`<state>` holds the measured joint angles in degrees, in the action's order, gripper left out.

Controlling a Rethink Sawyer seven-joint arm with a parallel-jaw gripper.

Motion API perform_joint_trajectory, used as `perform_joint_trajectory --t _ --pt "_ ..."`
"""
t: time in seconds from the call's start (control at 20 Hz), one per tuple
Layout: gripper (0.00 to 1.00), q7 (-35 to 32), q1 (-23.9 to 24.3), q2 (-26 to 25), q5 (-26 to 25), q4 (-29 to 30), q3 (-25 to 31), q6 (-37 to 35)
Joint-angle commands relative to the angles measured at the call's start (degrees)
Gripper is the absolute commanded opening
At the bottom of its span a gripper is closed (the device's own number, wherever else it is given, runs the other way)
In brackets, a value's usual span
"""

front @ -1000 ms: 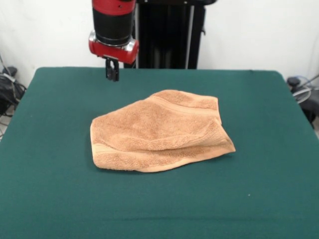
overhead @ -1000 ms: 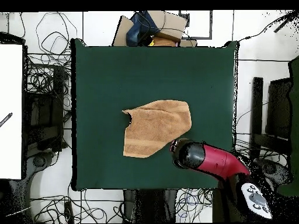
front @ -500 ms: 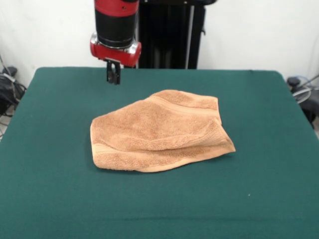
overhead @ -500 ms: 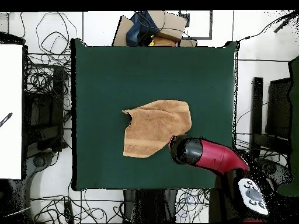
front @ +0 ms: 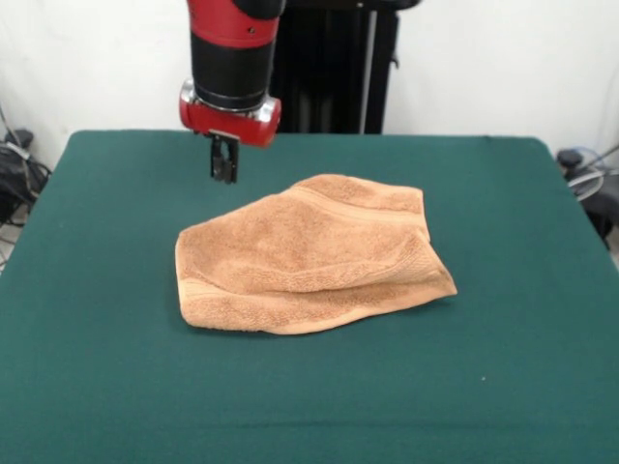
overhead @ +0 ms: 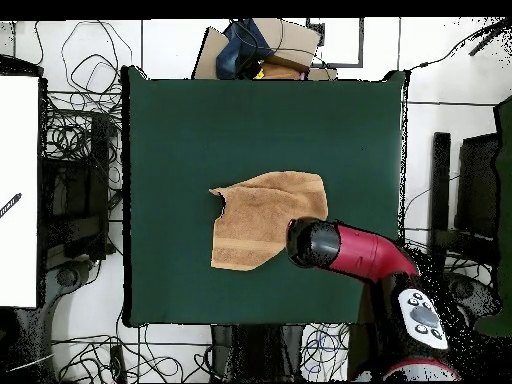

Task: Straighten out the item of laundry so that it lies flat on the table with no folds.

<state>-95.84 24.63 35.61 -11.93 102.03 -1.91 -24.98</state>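
The towel (front: 308, 256) lies near the middle of the green desk (front: 97, 387), bunched and folded over on itself rather than spread. In the front view a thick fold runs along its near edge, from the rounded corner at 9 o'clock across to a pointed corner at 3 o'clock. A woven band stripe shows along the upper flap toward 1 o'clock, and another short length of band at the 9 o'clock corner. The surface is rumpled, with a shallow ridge crossing the middle.

The red and black arm (front: 232, 48) comes down at roughly 11 o'clock from the towel's centre. Its end effector (front: 223, 168) hangs above the desk just beside the towel's far edge, not touching the cloth. The fingers read as one narrow dark stub (too small and dark to separate), so I cannot tell whether they are parted or closed. Nothing is held in them.

From overhead, the towel (overhead: 268, 218) sits slightly toward the robot's side of the desk (overhead: 180, 130), and the arm's (overhead: 365, 253) wrist covers the towel's corner at about 4 o'clock; the end effector is hidden beneath it.
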Motion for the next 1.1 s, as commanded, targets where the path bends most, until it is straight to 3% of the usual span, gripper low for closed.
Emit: perform_joint_trajectory --t 0.05,1.1 --pt "0.00 -5.4 -0.8 -2.7 2.7 -4.3 5.0 -4.6" --pt "0.00 -7.9 -3.9 -3.8 4.1 -3.5 4.0 -3.0"
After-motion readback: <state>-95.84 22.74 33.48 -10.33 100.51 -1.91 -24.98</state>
